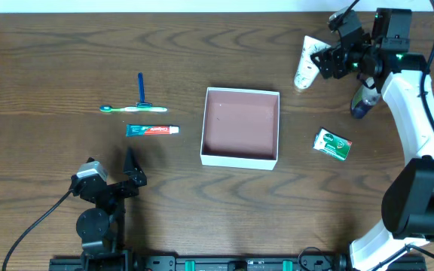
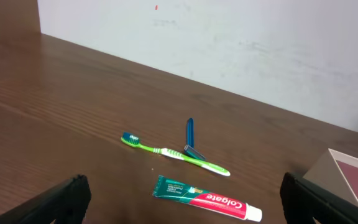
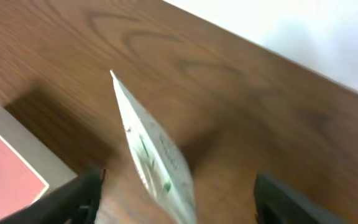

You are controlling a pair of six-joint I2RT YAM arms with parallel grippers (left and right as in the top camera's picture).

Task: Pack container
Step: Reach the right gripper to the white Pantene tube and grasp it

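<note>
Wide brown wooden table [image 1: 51, 60] fills the overhead view, and just right of the middle of the frame sits the container [image 1: 239, 159]: a shallow square box, open on top, with thin white outer walls, a pinkish-brown inside, and nothing in it. It lies flat and square to the table edge, well apart from everything else. Up in the upper right of the frame, the right gripper [image 1: 324, 62] reaches toward a white tube [image 1: 305, 64]. From the right wrist camera the tube stands tilted between the two fingers [image 3: 79, 193], and there's a clear gap on both sides. So the jaws are open around it, with no contact visible, though that view is blurred. Down in the lower left of the frame, the left gripper [image 2: 185, 186] hangs with its jaws spread wide. It holds nothing and touches nothing. A green-and-white soap box [image 1: 331, 144] lies to the right of the container. On the left side, a toothpaste tube [image 1: 152, 130] lies level, with a green toothbrush [image 1: 132, 109] just above it in the frame. A blue razor [image 1: 141, 90] lies just above the toothbrush, its head up against the handle.
</note>
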